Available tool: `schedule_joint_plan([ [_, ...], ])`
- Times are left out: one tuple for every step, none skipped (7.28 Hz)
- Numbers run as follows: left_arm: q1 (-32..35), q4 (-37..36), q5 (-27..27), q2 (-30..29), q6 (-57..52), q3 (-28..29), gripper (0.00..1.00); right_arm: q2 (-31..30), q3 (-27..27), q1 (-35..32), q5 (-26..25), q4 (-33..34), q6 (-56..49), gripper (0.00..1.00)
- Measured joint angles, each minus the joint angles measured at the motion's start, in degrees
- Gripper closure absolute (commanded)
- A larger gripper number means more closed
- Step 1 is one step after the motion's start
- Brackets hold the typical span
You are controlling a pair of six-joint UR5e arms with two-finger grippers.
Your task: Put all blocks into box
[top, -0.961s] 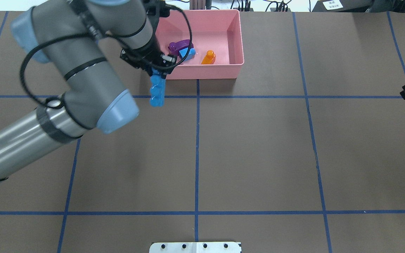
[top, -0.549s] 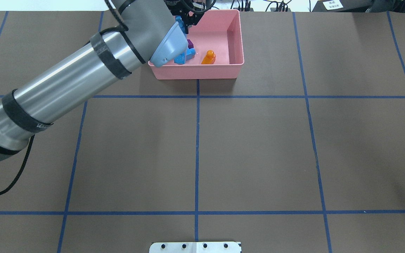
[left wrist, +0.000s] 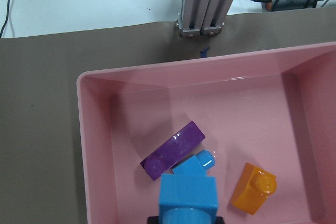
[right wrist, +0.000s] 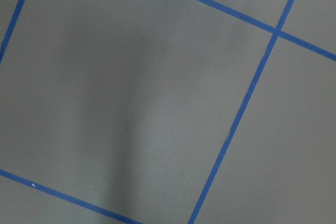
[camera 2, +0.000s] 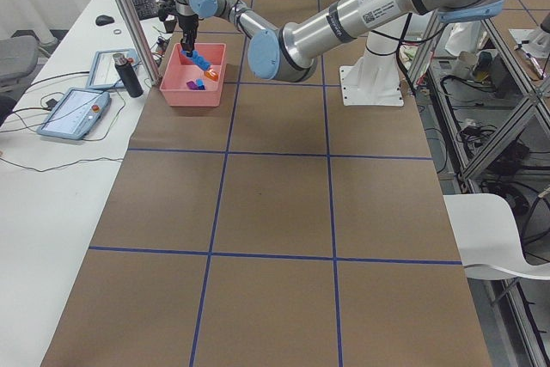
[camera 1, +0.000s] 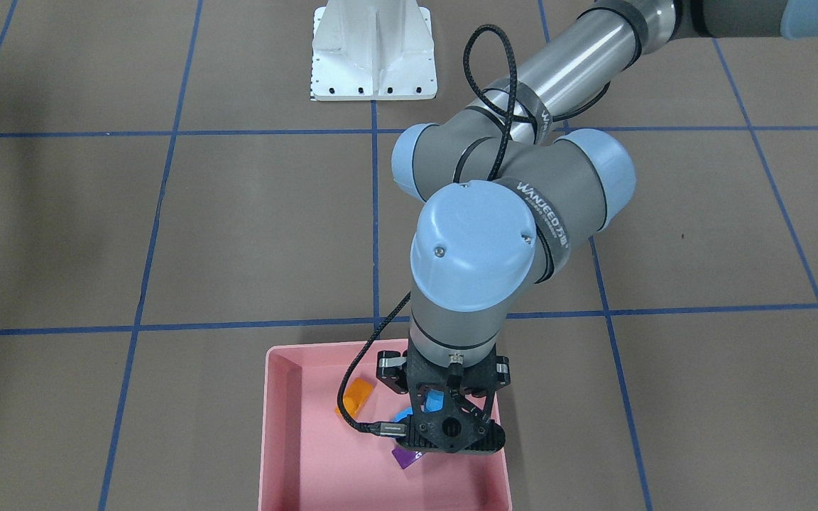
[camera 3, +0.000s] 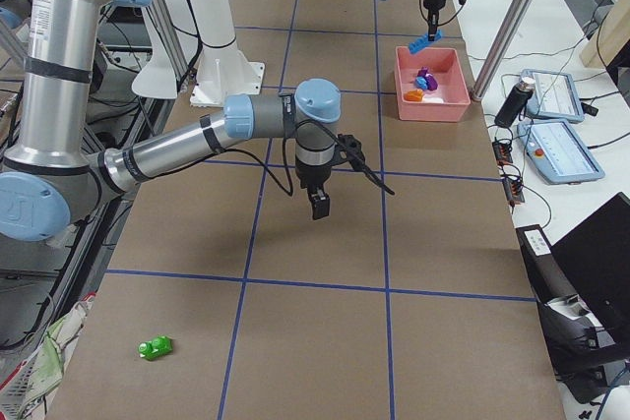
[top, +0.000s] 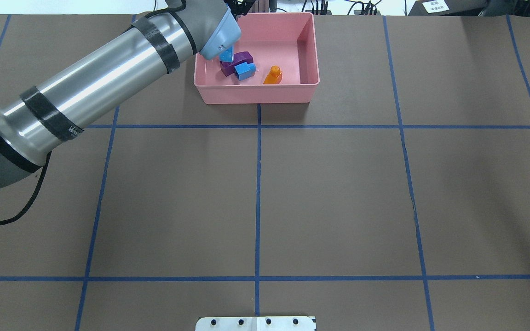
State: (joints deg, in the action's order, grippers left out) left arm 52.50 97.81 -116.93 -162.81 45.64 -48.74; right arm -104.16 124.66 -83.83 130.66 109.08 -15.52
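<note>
The pink box (top: pixel 256 94) stands at the table's far edge, left of middle. In it lie the long purple block (top: pixel 236 62), the small light-blue block (top: pixel 244 71) and the orange block (top: pixel 273 76). My left gripper (camera 1: pixel 449 426) hangs over the box's left part, shut on the long blue block (left wrist: pixel 188 200), which hangs tilted above the purple one. The green block (camera 3: pixel 156 347) lies on the table far from the box, on my right side. My right gripper (camera 3: pixel 320 206) hovers over the table's middle; I cannot tell whether it is open.
The white pedestal base (camera 1: pixel 373 50) stands at the robot's side of the table. An aluminium post (left wrist: pixel 207 3) rises just beyond the box. The table is brown paper with blue tape lines (right wrist: pixel 247 98).
My left arm swung from the box's front-left edge to above its inside, carrying the long blue block. My right gripper left the overhead view's right edge.
</note>
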Motion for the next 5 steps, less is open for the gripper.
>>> schedule_joint_plan([
  [-0.4,0.2,0.0,-0.1,0.0,0.3,0.0,-3.0,-0.1,-0.6,0.0,-2.3,-0.2,0.0],
  [-1.0,0.1,0.0,0.0,0.1,-0.3,0.0,-6.2,-0.4,-0.9,0.0,-5.2,-0.1,0.0],
  [-1.4,-0.7,-0.1,1.1,-0.2,-2.7,0.0,-9.4,-0.7,-0.9,0.0,-7.2,0.0,0.0],
  [-1.4,-2.9,-0.2,3.5,-1.9,-7.1,0.0,-12.6,-0.9,-1.0,-0.1,-8.6,0.0,0.01],
  [-1.3,-7.6,-0.4,5.8,-5.6,-12.5,0.0,-16.1,-1.3,-1.1,-0.1,-11.0,0.0,0.01],
])
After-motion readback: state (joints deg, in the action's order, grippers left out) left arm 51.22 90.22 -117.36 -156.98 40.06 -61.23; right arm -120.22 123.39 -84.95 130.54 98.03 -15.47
